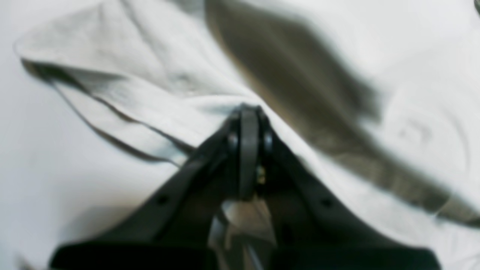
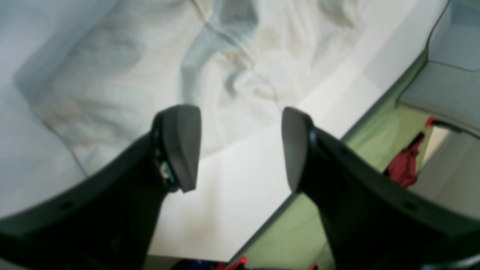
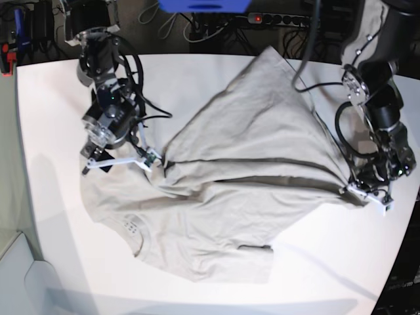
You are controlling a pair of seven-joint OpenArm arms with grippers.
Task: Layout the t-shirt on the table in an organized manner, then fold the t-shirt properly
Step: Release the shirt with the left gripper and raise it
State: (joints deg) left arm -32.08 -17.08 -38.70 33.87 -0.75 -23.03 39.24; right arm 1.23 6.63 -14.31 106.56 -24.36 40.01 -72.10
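The light grey-beige t-shirt [image 3: 249, 151] lies rumpled across the white table [image 3: 52, 98], with a long fold running across its middle. In the base view my left gripper [image 3: 364, 190] sits at the shirt's right edge. The left wrist view shows that gripper [image 1: 249, 112] shut on a pinch of the t-shirt [image 1: 131, 67], which rises in a ridge to the jaws. My right gripper [image 3: 121, 161] hovers over the shirt's left edge. In the right wrist view it [image 2: 238, 150] stands open with nothing between its fingers, above the t-shirt [image 2: 112, 75] and bare table [image 2: 232, 195].
Cables and a power strip [image 3: 275, 20] run behind the table's far edge, beside a blue object [image 3: 203, 5]. The right wrist view shows the table's edge with green floor [image 2: 285, 232] below and something red [image 2: 405, 165] beyond.
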